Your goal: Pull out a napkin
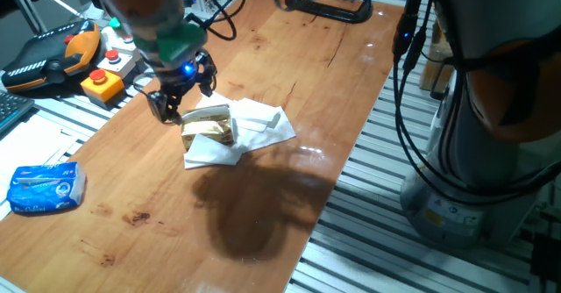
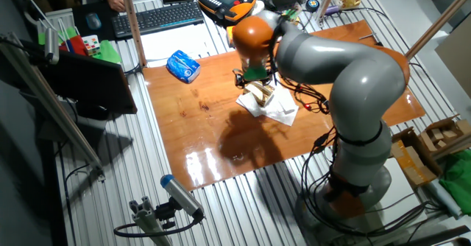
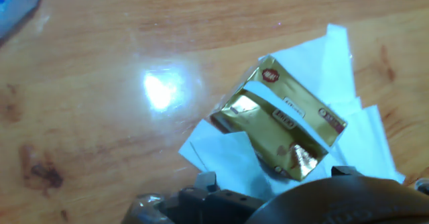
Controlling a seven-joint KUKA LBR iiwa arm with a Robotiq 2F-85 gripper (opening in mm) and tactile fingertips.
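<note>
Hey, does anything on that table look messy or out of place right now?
Yes: white paper napkins lie loose and crumpled mid-table, spread under the shiny gold foil pack, which sits skewed on top. The blue-and-white tissue packet lies apart near the edge.

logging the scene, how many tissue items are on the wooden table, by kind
white napkin sheets: cannot count, they overlap; at least 1
gold foil pack: 1
blue-and-white tissue packet: 1
total: 3 at least

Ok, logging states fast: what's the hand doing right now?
Hand: empty, beside the gold pack and napkin; fully open.
</note>
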